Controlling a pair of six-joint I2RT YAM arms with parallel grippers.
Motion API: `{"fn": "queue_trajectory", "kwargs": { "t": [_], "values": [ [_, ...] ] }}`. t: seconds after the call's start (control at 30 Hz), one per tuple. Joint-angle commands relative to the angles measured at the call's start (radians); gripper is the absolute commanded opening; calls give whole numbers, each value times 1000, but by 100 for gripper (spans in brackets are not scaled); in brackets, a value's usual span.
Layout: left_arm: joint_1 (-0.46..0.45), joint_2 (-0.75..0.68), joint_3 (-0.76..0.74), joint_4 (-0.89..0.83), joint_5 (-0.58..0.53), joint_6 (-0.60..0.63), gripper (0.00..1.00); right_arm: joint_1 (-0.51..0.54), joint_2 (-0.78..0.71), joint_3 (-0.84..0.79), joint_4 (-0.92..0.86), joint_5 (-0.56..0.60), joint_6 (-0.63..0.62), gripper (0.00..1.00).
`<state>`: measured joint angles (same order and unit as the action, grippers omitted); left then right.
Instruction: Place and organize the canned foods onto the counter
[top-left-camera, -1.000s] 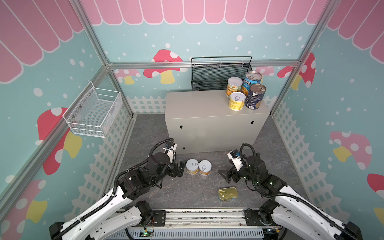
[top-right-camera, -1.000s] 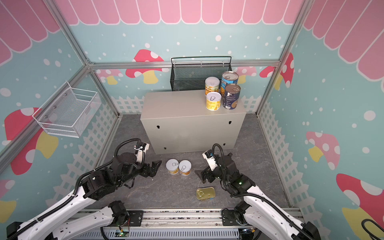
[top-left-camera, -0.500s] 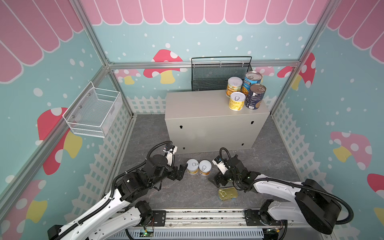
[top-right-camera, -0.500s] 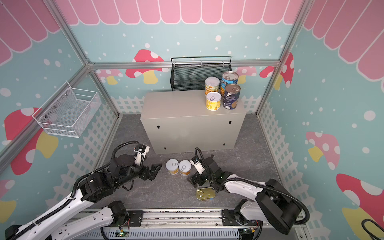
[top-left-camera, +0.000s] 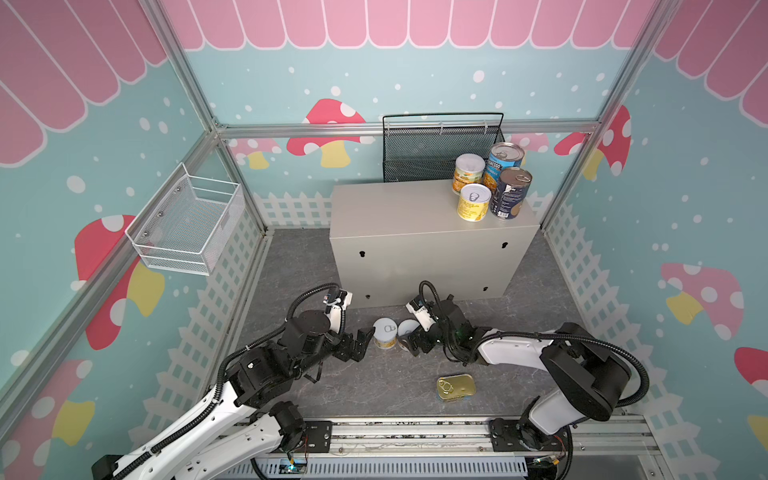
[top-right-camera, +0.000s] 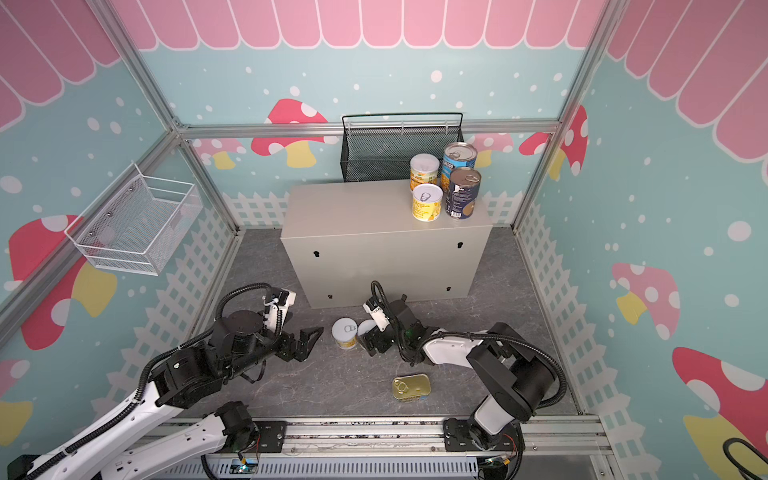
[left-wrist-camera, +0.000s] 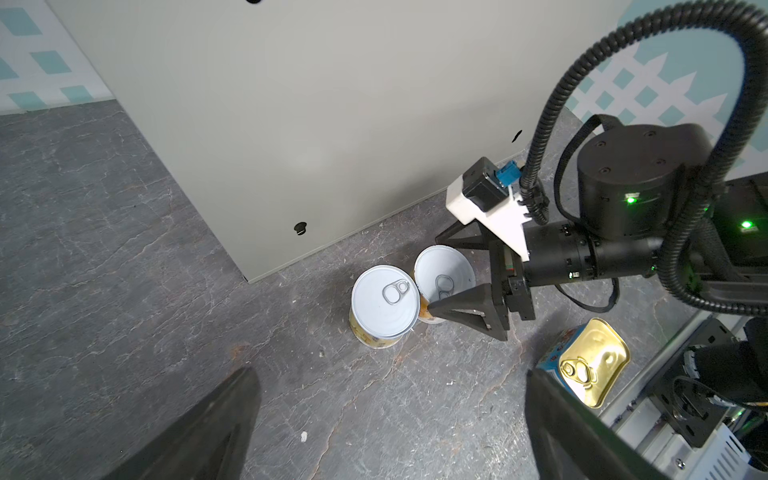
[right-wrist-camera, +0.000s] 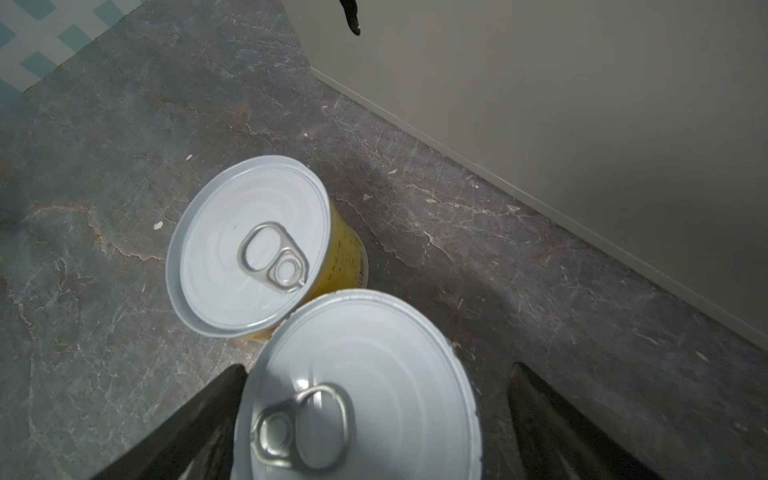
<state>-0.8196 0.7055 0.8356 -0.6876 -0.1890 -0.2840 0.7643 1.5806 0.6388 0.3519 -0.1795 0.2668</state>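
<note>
Down on grey floor (top-left-camera: 374, 386) at lower centre, right gripper (left-wrist-camera: 434, 274) has slid in, jaws spread astride one yellow tin (right-wrist-camera: 357, 386), left gripper (top-left-camera: 359, 343) open nearby, so lifting to counter (top-left-camera: 399, 208) looks next.

Right pincer (top-left-camera: 416, 336) hides most of one floor tin (top-left-camera: 405, 328), seemingly yellow-labelled

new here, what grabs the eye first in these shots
Four upright tins crowd the right end of the large beige-grey metal box. On the grey floor before it, the open right gripper straddles one small yellow-labelled can beside its twin; a flat gold-topped tin lies nearby.
</note>
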Motion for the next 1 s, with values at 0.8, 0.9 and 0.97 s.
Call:
{"fn": "queue_trajectory", "kwargs": {
  "t": [0.8,0.9,0.97],
  "values": [
    [14,93,14,120,151,28,99,15,-290,-44,-128,25,-47,73],
    [14,99,16,142,165,32,99,15,-343,-35,-171,26,-49,73],
    [14,98,17,154,173,41,99,15,-370,-16,-209,24,-53,73]
  ]
}}
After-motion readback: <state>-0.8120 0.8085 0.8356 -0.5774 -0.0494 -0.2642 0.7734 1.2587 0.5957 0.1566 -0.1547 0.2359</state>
